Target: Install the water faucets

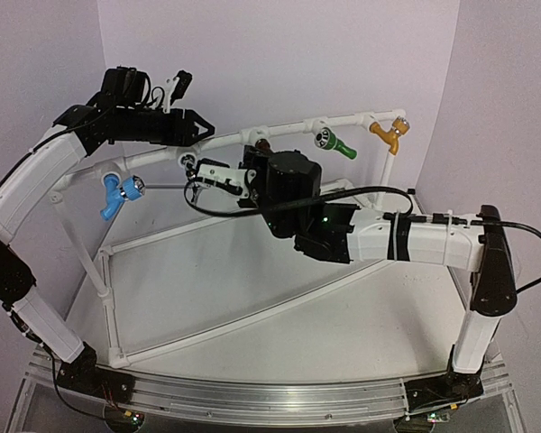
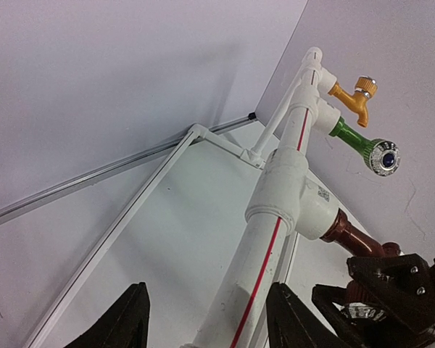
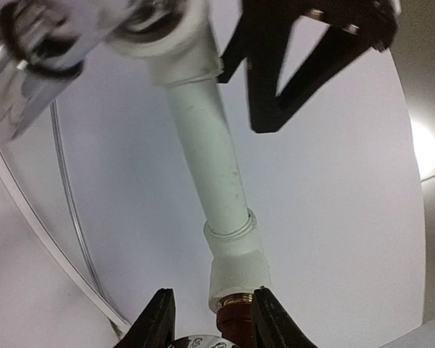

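Note:
The dark brown faucet (image 3: 235,322) sits screwed into a white tee fitting (image 3: 239,264) on the pipe frame's top rail (image 1: 288,128). My right gripper (image 3: 212,293) is shut on it, one finger on each side of its body; from the left wrist the faucet (image 2: 351,232) runs into those black fingers (image 2: 391,290). My left gripper (image 2: 206,290) is open and straddles the rail pipe (image 2: 264,246), with a gap at its left finger. On the rail hang a blue faucet (image 1: 117,191), a chrome one (image 1: 209,171), a green one (image 1: 335,142) and an orange one (image 1: 388,133).
The white pipe frame's lower bars (image 1: 207,329) lie across the white tabletop between the two arms. Purple walls (image 1: 279,54) stand close behind the rail. The right arm's black cable (image 1: 361,191) loops over its wrist.

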Controlling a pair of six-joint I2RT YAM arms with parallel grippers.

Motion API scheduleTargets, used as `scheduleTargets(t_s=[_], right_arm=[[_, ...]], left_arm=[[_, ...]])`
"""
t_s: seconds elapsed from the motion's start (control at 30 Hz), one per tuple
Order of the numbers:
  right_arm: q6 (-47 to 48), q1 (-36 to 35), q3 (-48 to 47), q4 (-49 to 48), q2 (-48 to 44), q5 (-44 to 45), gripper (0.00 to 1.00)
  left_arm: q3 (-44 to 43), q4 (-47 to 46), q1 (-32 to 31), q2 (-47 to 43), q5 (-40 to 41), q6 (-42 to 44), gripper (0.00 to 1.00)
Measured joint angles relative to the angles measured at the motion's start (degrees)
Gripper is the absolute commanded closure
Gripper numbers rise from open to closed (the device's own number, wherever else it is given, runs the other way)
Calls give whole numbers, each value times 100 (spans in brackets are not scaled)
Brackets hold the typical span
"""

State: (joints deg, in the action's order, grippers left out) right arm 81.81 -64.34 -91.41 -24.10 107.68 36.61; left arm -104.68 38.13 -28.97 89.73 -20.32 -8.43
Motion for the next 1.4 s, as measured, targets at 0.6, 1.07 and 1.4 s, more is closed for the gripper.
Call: scheduleTargets(t_s=[0.6,1.07,1.4], right_arm=[[-11004,1165,1146,40,-1519,-1833,78],[-10952,1421,1151,956,-1662,-1916,3],[-8785,1505,1092,2559,-2904,-3318,5]], left_arm=[[-31,175,-90,33,-199,-63,43],[58,178,-61,-59,-195,-57,43],[100,139,-62,-74,-206,-56,43]])
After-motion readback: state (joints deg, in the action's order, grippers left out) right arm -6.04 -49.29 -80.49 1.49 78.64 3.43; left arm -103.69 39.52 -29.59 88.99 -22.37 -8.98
